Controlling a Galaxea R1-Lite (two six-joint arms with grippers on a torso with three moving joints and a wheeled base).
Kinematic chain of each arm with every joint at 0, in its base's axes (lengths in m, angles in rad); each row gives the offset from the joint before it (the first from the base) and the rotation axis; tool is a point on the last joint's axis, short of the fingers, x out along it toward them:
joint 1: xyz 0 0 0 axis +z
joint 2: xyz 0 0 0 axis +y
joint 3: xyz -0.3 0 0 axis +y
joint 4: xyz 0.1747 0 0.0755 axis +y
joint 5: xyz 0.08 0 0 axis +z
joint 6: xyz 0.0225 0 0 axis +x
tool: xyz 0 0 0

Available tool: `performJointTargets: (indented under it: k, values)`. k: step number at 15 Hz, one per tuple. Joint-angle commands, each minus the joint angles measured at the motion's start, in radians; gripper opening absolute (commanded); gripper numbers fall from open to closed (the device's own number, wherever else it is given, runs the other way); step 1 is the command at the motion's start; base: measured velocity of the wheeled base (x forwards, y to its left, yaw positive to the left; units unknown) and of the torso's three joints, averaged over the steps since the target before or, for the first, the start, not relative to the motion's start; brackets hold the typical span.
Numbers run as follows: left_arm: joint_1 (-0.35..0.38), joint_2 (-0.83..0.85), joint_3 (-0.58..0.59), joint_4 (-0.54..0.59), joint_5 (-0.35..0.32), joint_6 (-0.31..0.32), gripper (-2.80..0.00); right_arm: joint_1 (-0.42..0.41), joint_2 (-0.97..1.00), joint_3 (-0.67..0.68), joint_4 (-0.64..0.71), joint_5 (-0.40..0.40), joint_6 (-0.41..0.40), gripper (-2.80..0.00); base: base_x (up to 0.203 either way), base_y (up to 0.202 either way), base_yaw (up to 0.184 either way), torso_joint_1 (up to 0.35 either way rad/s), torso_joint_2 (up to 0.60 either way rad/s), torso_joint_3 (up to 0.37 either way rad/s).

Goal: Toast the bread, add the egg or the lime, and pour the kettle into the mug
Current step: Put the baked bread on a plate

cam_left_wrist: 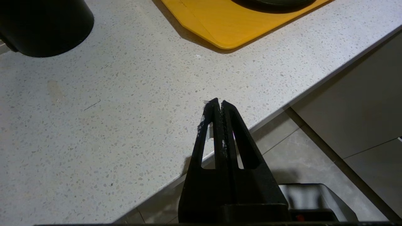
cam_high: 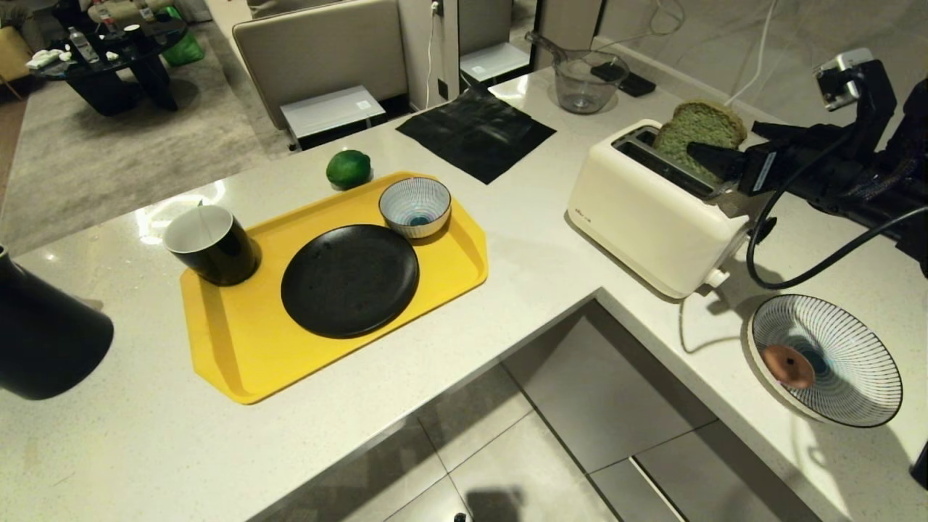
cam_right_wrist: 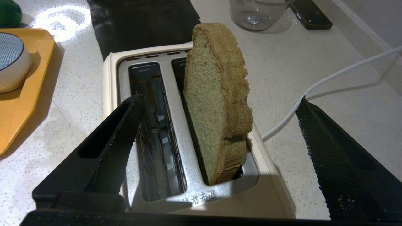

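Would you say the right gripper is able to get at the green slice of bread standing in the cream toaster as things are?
Probably yes. The right gripper is wide open with a finger on each side of the green slice of bread, which stands well proud of its slot in the cream toaster; nothing lies between them.

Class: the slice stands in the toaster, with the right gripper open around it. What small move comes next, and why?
Probably close the right gripper on the slice: its fingers stand wide apart, on either side of the bread, which sits unaided in one slot of the toaster.
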Motion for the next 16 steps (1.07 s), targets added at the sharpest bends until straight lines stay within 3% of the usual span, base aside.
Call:
performJointTargets:
  k: [1,6,7,8,16]
  values:
    - [0.0,0.0,0.0,0.0,0.001,0.0,-2.8,0.0,0.01,-0.02,0.0,-0.007,-0.001,0.0,0.0,0.0,0.0,0.0,0.0,0.0]
    - [0.0,0.0,0.0,0.0,0.001,0.0,-2.8,0.0,0.011,-0.032,0.0,-0.012,-0.004,0.0,0.0,0.0,0.0,0.0,0.0,0.0]
    - [0.0,0.0,0.0,0.0,0.001,0.0,-2.8,0.002,0.011,-0.032,0.0,-0.012,-0.004,-0.96,0.0,0.0,0.0,0.0,0.0,0.0]
    - [0.0,0.0,0.0,0.0,0.001,0.0,-2.8,0.002,0.011,-0.032,0.0,-0.013,-0.006,-2.8,0.0,0.0,0.0,0.0,0.0,0.0]
    - [0.0,0.0,0.0,0.0,0.001,0.0,-2.8,0.001,0.016,-0.024,0.0,-0.029,-0.028,-2.8,0.0,0.0,0.0,0.0,0.0,0.0]
